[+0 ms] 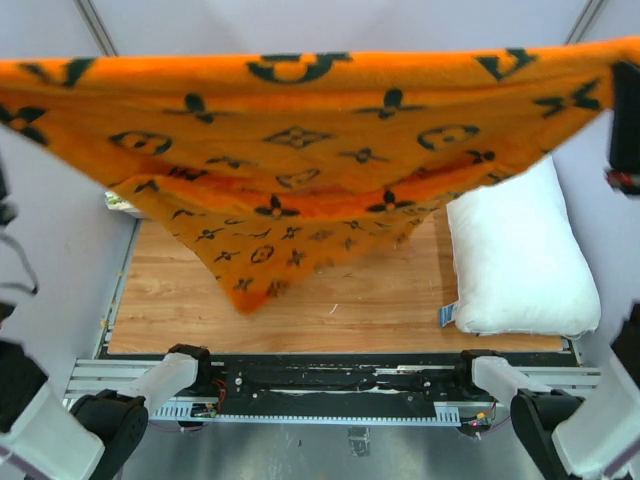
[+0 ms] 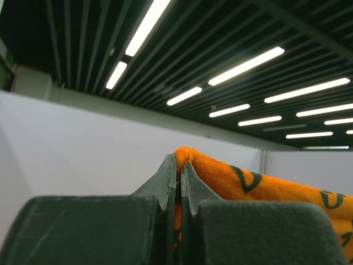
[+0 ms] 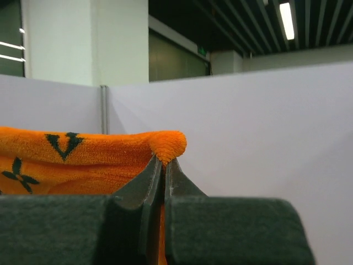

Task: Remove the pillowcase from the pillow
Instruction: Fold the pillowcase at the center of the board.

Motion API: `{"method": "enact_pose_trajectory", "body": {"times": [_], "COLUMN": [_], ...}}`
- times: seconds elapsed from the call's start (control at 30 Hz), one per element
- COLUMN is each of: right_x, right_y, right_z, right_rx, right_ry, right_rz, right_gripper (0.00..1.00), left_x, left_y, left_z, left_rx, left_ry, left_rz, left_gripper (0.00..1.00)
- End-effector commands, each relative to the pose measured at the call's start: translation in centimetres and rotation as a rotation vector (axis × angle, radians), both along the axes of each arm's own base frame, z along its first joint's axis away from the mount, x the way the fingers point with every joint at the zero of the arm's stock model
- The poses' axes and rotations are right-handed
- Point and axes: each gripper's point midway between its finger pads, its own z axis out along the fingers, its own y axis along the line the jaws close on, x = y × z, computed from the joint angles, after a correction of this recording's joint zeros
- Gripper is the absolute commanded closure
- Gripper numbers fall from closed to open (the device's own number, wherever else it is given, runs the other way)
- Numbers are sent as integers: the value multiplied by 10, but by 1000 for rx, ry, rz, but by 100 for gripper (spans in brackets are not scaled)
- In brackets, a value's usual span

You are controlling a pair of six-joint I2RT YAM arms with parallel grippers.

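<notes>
Left wrist view, left hand (image 2: 178, 165): clamped fully together on a thin pinch of orange pile, one corner of the pillowcase (image 2: 231, 179) bulging just above the tips. Right wrist view, right hand (image 3: 164, 163): closed in the same way on the opposite corner, with a rounded nub of fabric standing proud of the tips. Top external view: the pillowcase hangs between the two raised hands as a wide sheet, its top edge drawn nearly straight and its lower part sagging to a pointed fold above the desk (image 1: 330, 300). The pillow (image 1: 520, 250) lies bare on the right side of the desk with its blue tag (image 1: 447, 315) at the near left corner. Whether the hanging edge brushes the pillow's far end cannot be told. Judged from this, the case is already off. Handling: the case appears light, limp and thickly plush. It has no stiffness of its own, so it is likely to follow its held corners and swing below them. The pile should grip well, yet so small a pinch could slip under a jerk. Corners and hems, where the cloth is doubled, look like the soundest holds. The pillow looks plump, light and compressible, best taken at an edge or corner.
</notes>
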Motion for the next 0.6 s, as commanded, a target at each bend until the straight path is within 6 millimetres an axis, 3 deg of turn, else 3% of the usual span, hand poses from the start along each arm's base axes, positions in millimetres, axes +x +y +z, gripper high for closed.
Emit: {"method": "enact_pose_trajectory", "body": {"times": [0.0,0.2,0.33,0.43,0.57], "right_x": [-62,-115,-137,-133,-97], "right_y": [-5,-8,-10,-12,-10], "right_z": [28,40,45,45,41], "right_rx": [22,37,45,41,35], "right_ry": [-153,-250,-301,-300,-239], "right_rz": [-21,-38,-50,-62,-49], "right_gripper": [99,99,99,99,99], "left_x": [-73,-112,-124,-117,-89], "left_y": [12,19,24,27,25], "left_z": [31,36,38,39,41], "left_rx": [-42,-51,-53,-54,-45], "left_ry": [-198,-276,-309,-301,-259], "left_rz": [-11,-3,26,53,58], "left_gripper": [100,100,100,100,100]}}
